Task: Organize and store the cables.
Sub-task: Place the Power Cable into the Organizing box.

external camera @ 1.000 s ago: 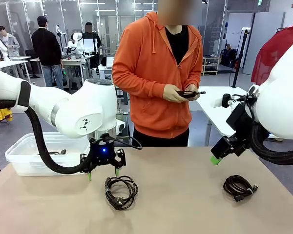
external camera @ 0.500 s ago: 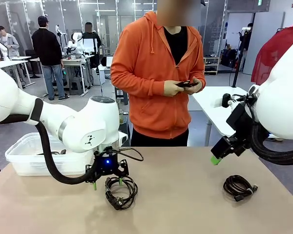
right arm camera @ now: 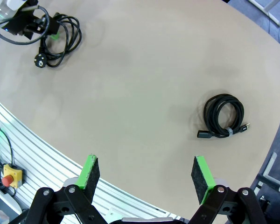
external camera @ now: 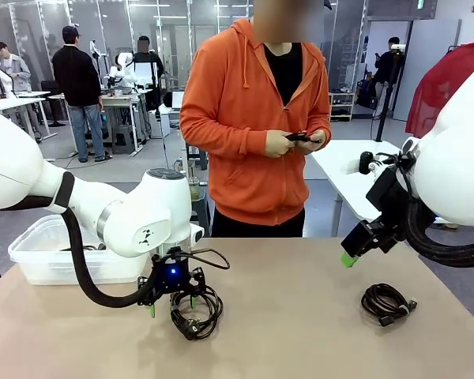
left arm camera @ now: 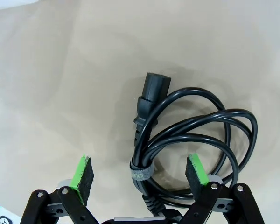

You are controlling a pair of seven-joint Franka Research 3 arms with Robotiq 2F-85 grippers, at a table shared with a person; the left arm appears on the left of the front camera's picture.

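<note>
Cables: power-cord coil (external camera: pixel 196 312) lower centre on counter (external camera: pixel 300 339), second coil (external camera: pixel 387 302) lower right. Left pincer (external camera: pixel 172 305) just dropped onto first coil, wide, straddling banded bundle; grasp likely next. Right pincer (external camera: pixel 349 257) wide, empty.

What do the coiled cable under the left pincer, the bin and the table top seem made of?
Cable: black rubber or soft plastic jacket, probably; slight sheen along the cord, moulded plug.
Bin: translucent milky plastic; its contents show dimly through the wall.
Table top: beige, matt, smooth; perhaps laminate, the look leaves it open.
</note>
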